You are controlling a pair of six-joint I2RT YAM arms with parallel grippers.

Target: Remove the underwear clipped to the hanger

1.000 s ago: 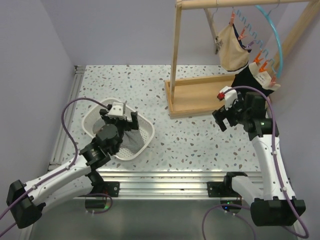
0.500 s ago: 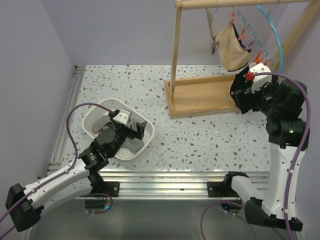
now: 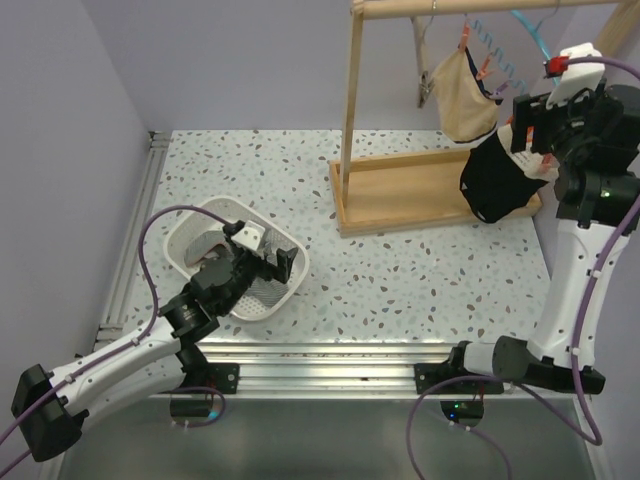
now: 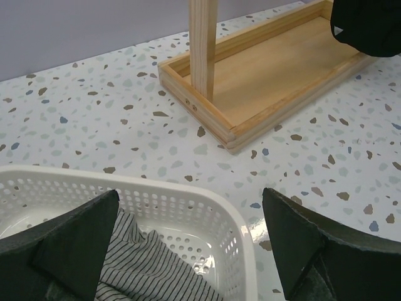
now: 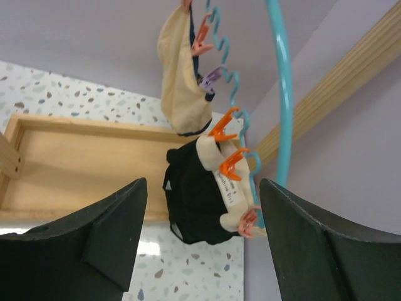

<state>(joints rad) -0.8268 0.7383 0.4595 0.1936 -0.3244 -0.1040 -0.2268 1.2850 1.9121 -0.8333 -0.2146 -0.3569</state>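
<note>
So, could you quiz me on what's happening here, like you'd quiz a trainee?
1. True or false: the beige pair is clipped to the blue hanger.
2. Where does the striped pair lie? A) in the white basket; B) on the blue hanger; C) under the beige pair.
3. How many pairs hang from the hanger?

Key
1. True.
2. A.
3. Two: the beige pair and the black pair.
</note>
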